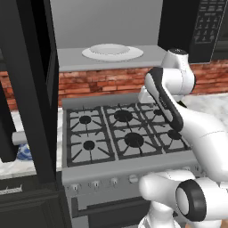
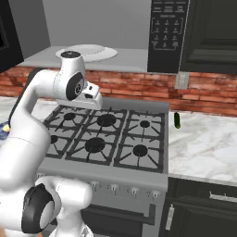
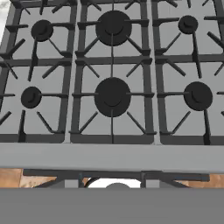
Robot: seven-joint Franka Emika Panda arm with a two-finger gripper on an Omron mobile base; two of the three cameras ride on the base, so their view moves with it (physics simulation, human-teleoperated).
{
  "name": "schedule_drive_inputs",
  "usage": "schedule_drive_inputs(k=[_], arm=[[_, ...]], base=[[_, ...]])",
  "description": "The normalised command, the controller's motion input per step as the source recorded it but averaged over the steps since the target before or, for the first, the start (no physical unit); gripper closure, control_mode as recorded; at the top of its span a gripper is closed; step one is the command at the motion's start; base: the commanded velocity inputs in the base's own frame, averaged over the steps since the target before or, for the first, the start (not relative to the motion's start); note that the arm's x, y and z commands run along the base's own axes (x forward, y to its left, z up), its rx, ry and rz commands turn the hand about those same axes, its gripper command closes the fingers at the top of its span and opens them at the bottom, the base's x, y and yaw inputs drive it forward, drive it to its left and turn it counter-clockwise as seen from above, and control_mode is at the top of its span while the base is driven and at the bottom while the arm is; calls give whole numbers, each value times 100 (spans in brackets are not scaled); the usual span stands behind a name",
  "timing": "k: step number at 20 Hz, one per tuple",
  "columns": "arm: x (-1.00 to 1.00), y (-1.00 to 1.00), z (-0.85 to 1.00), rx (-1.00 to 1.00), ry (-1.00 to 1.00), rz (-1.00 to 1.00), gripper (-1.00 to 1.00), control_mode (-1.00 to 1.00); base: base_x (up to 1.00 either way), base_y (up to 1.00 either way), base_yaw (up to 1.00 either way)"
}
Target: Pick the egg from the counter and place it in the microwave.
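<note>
- The white arm's hand (image 2: 92, 95) hangs above the front of the grey steel stove top with black grates (image 1: 120, 133); its fingers are hidden behind the wrist, so whether they stand wide or narrow I cannot tell.
- Straight below the hand, its own camera looks down on six black burners, the middle front burner (image 3: 112, 96) lying nearly under it.
- Behind and above the hand, the black microwave with the open grey interior (image 1: 80, 55) holds its wide white round plate (image 1: 112, 51), bare of anything.
- Up to the right of the hand is the microwave's dark keypad panel (image 2: 167, 32).
- Well off to the right, a dark green elongated vegetable (image 2: 177, 120) lies on the pale marbled counter (image 2: 203, 143), near the brick wall.
- Off to the left, a blue-and-white bowl (image 1: 24, 152) peeks from behind the open black microwave door (image 1: 31, 89).
- I cannot pick out the egg anywhere.
</note>
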Motion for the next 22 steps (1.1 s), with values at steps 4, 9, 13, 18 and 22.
schedule_drive_inputs(k=[4, 9, 13, 18, 22], arm=[[-37, 0, 0, 0, 0, 0, -100, -100], [-85, 45, -23, 1, -9, 26, -100, -100], [-54, 93, -3, 1, -23, 60, -100, -100], [-36, 93, -7, 6, -29, 53, -100, -100], [-21, 40, -17, 31, -32, 30, -100, -100]], base=[[0, 0, 0], [0, 0, 0], [0, 0, 0], [0, 0, 0], [0, 0, 0]])
